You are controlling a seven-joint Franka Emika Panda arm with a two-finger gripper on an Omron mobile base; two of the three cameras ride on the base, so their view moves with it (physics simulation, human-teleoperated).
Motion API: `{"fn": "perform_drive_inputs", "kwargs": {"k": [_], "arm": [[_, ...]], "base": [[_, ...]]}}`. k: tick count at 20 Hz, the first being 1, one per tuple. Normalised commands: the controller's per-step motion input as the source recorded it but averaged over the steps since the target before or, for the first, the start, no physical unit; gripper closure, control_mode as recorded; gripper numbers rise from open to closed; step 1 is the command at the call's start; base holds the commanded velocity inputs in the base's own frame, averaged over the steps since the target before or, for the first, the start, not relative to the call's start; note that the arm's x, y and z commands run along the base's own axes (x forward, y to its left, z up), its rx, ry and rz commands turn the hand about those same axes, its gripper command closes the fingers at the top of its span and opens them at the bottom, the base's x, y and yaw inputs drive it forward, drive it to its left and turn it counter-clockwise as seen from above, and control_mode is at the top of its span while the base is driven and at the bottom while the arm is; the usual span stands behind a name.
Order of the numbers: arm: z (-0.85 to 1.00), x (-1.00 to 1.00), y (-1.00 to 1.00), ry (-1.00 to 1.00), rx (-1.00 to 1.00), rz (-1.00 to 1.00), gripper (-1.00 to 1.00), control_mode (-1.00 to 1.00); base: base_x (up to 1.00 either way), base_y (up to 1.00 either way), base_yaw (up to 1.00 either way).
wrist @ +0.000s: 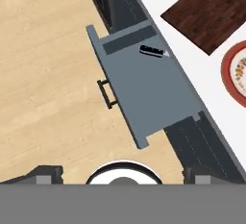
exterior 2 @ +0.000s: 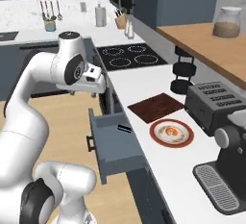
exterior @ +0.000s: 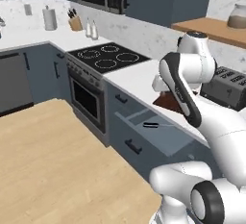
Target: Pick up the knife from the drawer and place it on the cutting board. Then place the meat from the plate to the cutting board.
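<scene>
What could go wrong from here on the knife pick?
1. The knife lies flat near the back of the open drawer, close to the counter edge; the open pincer, high above the drawer, could clip the counter lip coming down.
2. A thin, flat handle on the drawer floor may slip out of the grasp.
3. On the carry, the blade could knock the plate beside the cutting board.

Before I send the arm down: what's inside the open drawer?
The drawer holds the knife, lying flat near its back edge by the counter. Its black handle shows; the blade tip runs under the counter lip. The rest of the drawer floor looks bare.
</scene>
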Motion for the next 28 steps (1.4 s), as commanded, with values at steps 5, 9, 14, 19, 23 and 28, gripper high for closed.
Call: {"fn": "perform_drive_inputs", "kwargs": {"k": [5, 9, 14, 19, 23, 28], "arm": [[0.00, 0.00, 0.00, 0.00, 0.00, 0.00, -1.00, 1.00], [0.00, 0.00, 0.00, 0.00, 0.00, 0.00, -1.00, 1.00], [0.00, 0.00, 0.00, 0.00, 0.00, 0.00, -1.00, 1.00], [0.00, 0.00, 0.00, 0.00, 0.00, 0.00, -1.00, 1.00], [0.00, 0.00, 0.00, 0.00, 0.00, 0.00, -1.00, 1.00], [0.00, 0.00, 0.00, 0.00, 0.00, 0.00, -1.00, 1.00]], "base": [[-0.06, -0.14, 0.10], [-0.11, -0.51, 0.14], [0.00, -0.71, 0.28], [-0.03, -0.78, 0.27], [-0.27, -0.47, 0.36], [-0.51, -0.54, 0.28]]}}
